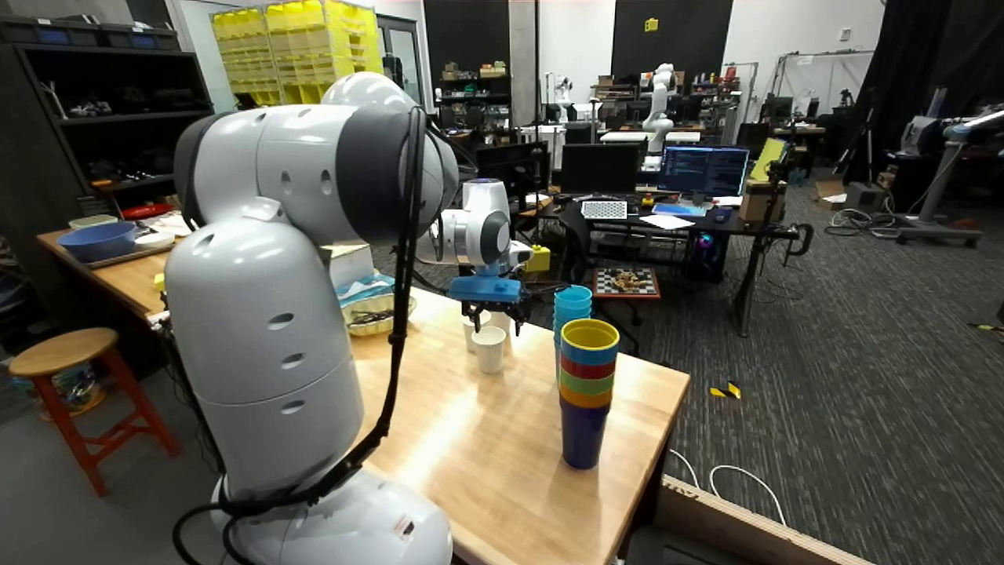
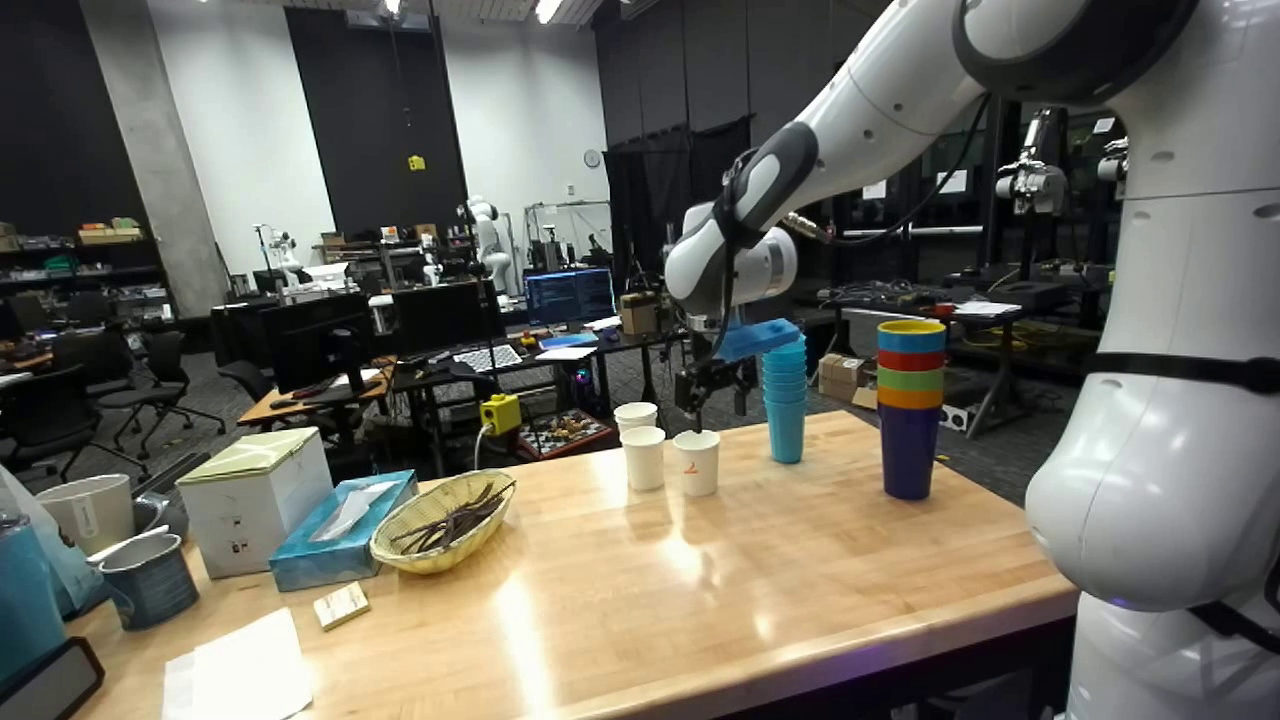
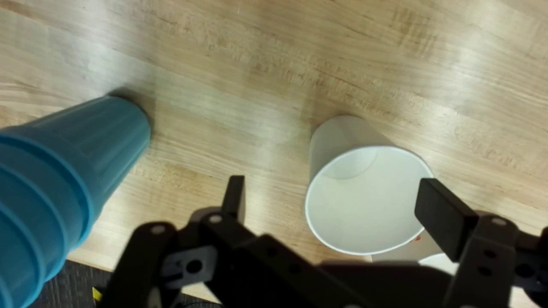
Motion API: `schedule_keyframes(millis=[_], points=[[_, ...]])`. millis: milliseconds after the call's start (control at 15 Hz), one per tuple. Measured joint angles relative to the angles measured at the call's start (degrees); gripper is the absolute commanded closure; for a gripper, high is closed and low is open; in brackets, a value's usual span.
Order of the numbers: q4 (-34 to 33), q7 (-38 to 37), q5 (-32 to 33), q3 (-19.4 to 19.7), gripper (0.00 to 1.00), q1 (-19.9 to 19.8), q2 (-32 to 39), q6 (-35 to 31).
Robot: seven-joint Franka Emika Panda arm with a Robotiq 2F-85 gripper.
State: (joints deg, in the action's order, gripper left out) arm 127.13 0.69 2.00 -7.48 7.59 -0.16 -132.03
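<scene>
We have a white cup [image 3: 364, 199] standing upright on the worktop [image 3: 239, 81], beneath the gripper [image 1: 497, 329]. The gripper is spread wide, its fingers [image 3: 445, 218] to either side of the cup's mouth; in the wrist view one overlaps the rim, though from this angle we can't be sure that it touches. In an exterior view the cup's side bears an orange-red mark, too small for us to read. A second cup [image 2: 643, 465] and a third [image 2: 636, 413] stand just beside it.

Near them we see a blue stack [image 2: 785, 400], then a striped stack [image 1: 588, 377]: blue, red, green and orange bands above purple.

Past the white cups the opposite way lie a basket [image 2: 440, 562] of dark sticks [image 2: 462, 522], a blue tissue box [image 2: 345, 530] and a white box [image 2: 258, 505] with small printed marks. A pale pad [image 2: 342, 606] carries dark print, unreadable to us. Farther off, a monitor [image 1: 703, 171] shows rows of tiny text. A small sticker [image 1: 404, 527] sits on the arm's base [image 1: 345, 518].
</scene>
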Motion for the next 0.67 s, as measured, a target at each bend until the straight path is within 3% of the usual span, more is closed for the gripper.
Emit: schedule_keyframes(millis=[667], points=[[1.81,0.14,0.0,0.52,0.0,-0.23,0.51,-4.74]])
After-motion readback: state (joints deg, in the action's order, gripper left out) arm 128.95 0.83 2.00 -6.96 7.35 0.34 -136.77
